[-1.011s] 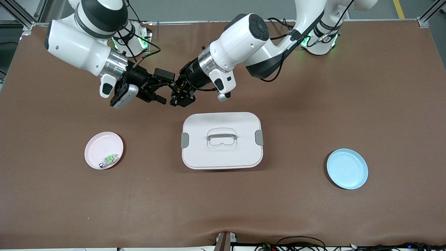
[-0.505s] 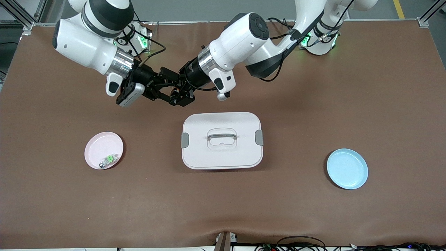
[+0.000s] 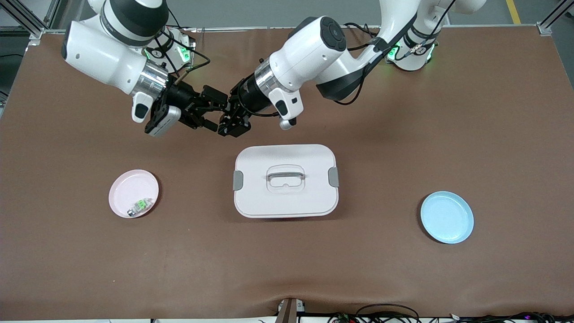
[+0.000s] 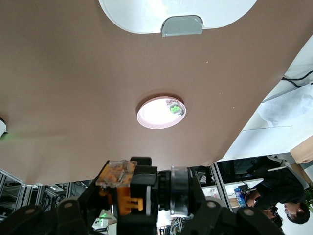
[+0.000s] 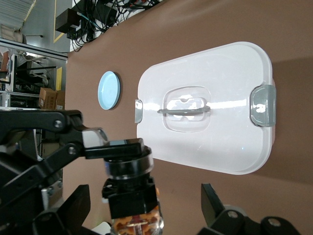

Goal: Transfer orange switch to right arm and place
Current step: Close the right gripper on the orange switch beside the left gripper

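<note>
The orange switch (image 4: 128,197), a stubby black part with orange marks and a clear orange face, hangs in the air with my left gripper (image 4: 142,215) shut on it. In the right wrist view the orange switch (image 5: 131,198) sits between the spread fingers of my right gripper (image 5: 144,213), which is open and not touching it. In the front view the left gripper (image 3: 226,121) and the right gripper (image 3: 216,114) meet tip to tip over the brown mat beside the white box. There the switch is hidden among the fingers.
A white lidded box (image 3: 285,197) with a handle stands mid-table. A pink plate (image 3: 125,190) holding a small green-and-silver part (image 3: 140,205) lies toward the right arm's end. A blue plate (image 3: 447,217) lies toward the left arm's end.
The right gripper has come in toward the left gripper until its open fingers flank the switch, then drawn back slightly. The left arm has held still with the switch.
</note>
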You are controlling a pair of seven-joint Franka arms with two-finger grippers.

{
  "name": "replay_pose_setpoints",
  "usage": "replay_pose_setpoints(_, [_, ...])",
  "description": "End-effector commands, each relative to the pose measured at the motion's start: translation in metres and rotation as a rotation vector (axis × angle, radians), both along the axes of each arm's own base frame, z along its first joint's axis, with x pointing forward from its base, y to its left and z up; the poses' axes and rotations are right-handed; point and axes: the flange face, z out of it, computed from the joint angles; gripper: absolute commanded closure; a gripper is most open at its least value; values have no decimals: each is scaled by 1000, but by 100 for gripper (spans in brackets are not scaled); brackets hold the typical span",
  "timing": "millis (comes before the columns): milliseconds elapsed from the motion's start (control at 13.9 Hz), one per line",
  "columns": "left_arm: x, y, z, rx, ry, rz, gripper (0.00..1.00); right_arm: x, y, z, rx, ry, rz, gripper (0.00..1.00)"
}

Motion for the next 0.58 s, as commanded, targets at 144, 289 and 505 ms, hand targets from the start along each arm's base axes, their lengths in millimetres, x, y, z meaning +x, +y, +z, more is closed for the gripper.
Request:
replay_pose_setpoints(144, [-1,-1,6,-10,-21,12,90,-4,-2,10,27,9,-1,12])
replay_pose_setpoints(289, [-2,-2,6,-10,-21,11,90,-5,-1,7,21,10,5,16])
replay_pose_setpoints(505, [-1,-1,6,-10,-22,11,90,-6,0,5,18,10,7,20])
